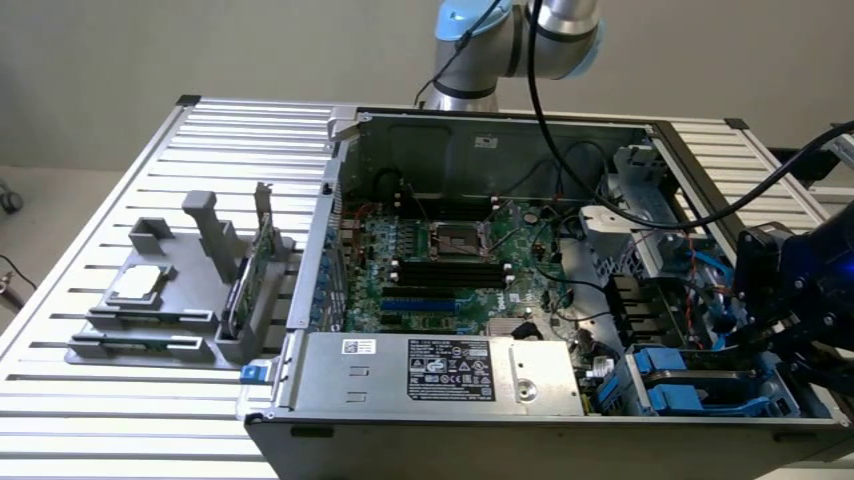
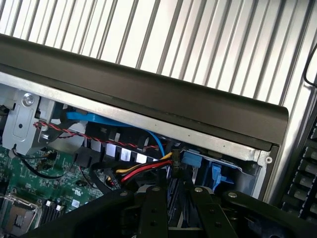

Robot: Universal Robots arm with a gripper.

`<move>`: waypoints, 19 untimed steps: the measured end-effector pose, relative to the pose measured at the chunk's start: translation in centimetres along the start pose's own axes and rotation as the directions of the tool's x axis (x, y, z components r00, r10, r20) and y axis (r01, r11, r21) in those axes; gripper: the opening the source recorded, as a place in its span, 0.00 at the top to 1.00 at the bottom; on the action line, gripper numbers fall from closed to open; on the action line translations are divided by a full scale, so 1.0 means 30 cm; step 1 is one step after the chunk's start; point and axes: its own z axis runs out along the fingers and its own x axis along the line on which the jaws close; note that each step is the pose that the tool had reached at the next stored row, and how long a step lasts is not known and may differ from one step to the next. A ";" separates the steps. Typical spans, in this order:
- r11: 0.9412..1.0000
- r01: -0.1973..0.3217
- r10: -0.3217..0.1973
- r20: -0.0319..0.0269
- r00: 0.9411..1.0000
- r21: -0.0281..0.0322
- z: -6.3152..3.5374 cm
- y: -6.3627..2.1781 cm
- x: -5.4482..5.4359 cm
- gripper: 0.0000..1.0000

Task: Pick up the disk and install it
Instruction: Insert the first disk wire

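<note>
Outside the computer case (image 1: 334, 200), off its side on the exterior view's left, a grey parts holder (image 1: 147, 325) sits on the slatted table (image 1: 80, 200); a small square CPU chip (image 1: 140, 283) lies flat on it, and a card (image 1: 256, 262) stands upright in its slot nearer the case; inside the case, the green motherboard (image 1: 441, 260) covers the floor, with the labelled power-supply box (image 1: 454, 368) along the case's near wall; in the case's near corner on the exterior view's right is the drive bay, where the disk (image 1: 705, 380) appears to lie flat, silver-grey between blue carrier rails; in the wrist view the blue rails (image 2: 198, 161) sit just under the case's dark rim (image 2: 148, 84), beside red, yellow and black wires (image 2: 141, 171); the gripper (image 1: 771, 335) hangs over that same corner of the case, just above the bay; its grip is nearly closed and still closing, but I cannot tell whether it touches the disk; judged from this, the work is at the installing end, with the disk already at its bay rather than out on the holder; what the step calls for is a straight, level seating along the rails, clear of the loose wires and the blue data cable (image 2: 94, 119) crowding that corner of the case.
</note>
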 end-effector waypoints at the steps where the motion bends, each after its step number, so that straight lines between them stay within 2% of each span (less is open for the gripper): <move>1: 1.000 0.000 0.000 0.000 1.000 0.000 0.000 0.000 0.000 0.84; 8: 1.000 0.000 0.000 0.000 1.000 0.000 -0.003 0.000 0.000 0.84; 13: 1.000 -0.001 0.001 -0.001 1.000 0.004 -0.040 -0.004 0.009 0.84; 15: 1.000 -0.002 0.002 -0.003 1.000 0.009 -0.050 -0.016 0.015 0.84; 19: 1.000 -0.005 0.005 -0.007 1.000 0.024 -0.055 -0.049 0.025 0.84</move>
